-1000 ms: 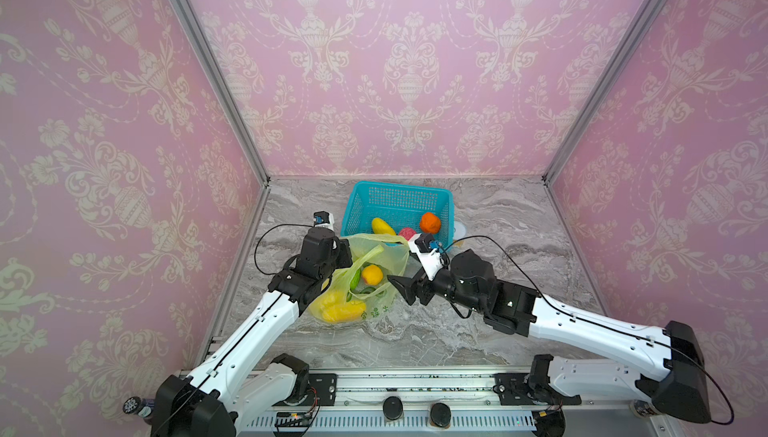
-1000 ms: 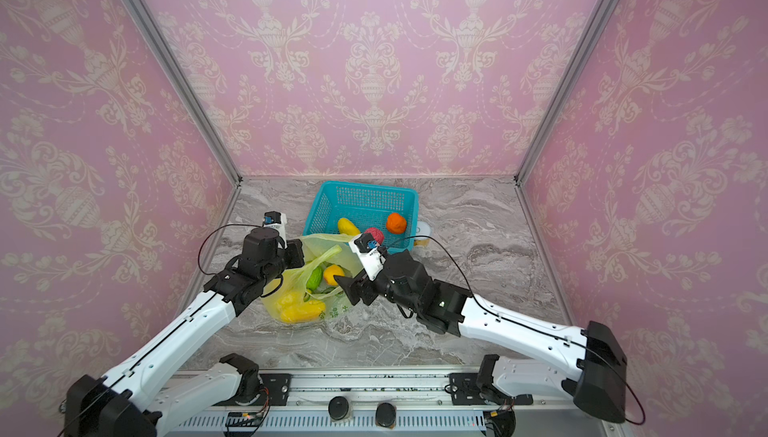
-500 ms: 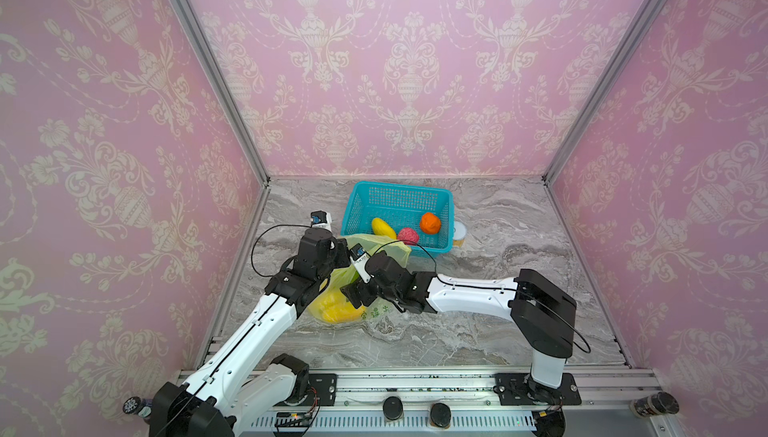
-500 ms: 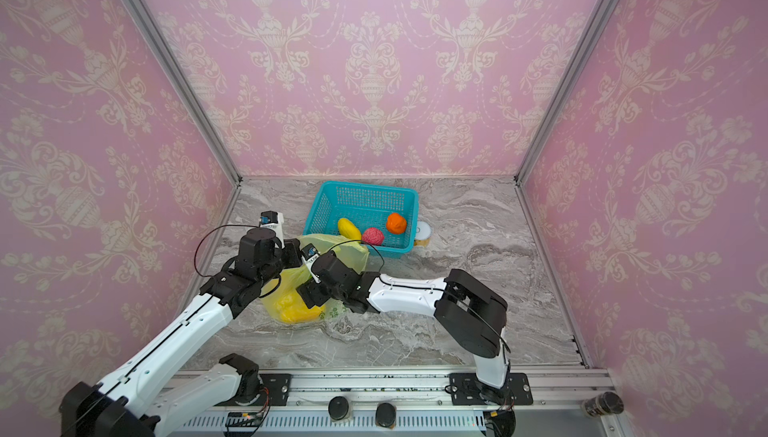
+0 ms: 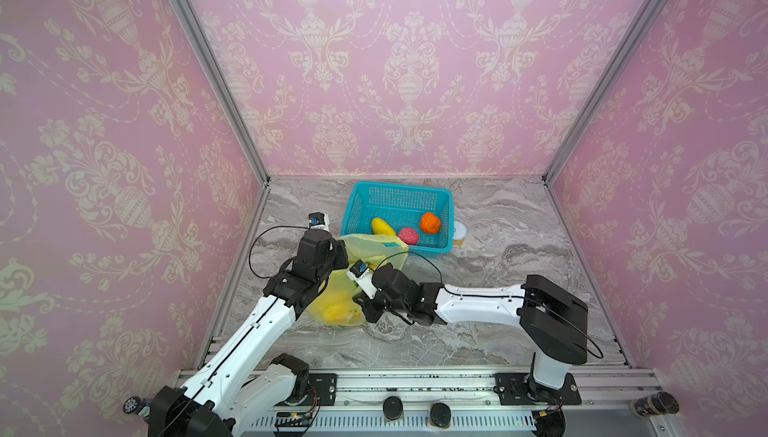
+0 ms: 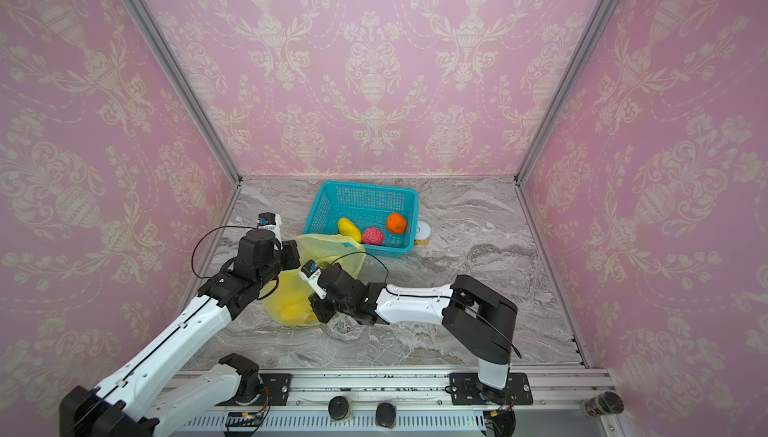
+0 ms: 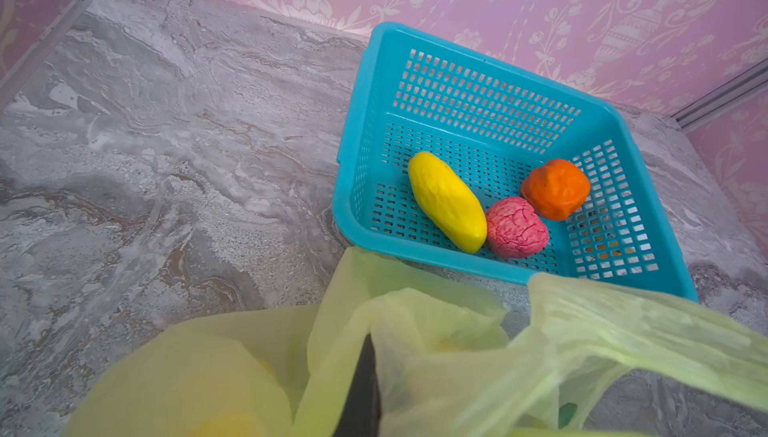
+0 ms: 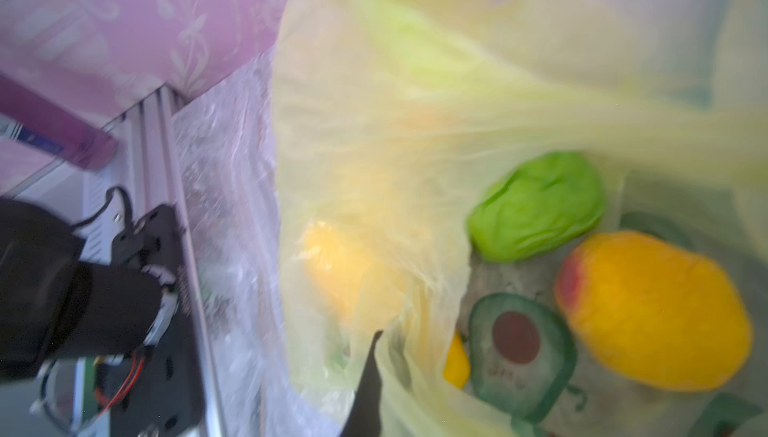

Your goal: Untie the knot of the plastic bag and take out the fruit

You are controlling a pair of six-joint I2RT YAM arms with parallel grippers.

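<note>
Left claw [image 7: 366, 358], right claw [image 8: 372, 358] both clamped on thin crinkly translucent plastic bag [image 7: 623, 331]; rounded fruit [image 8: 652, 310] inside.

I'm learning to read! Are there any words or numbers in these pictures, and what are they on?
No text here can be read.
Tiny marks under the avocado picture on the plastic bag: too blurred to read.

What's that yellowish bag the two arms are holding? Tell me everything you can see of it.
The plastic bag is thin, crumpled, translucent yellow-green film printed with avocado pictures. It sits on the marble table in front of the teal basket, mouth open, with a green fruit and a yellow-orange fruit showing inside. The left gripper and right gripper each pinch its film.
</note>
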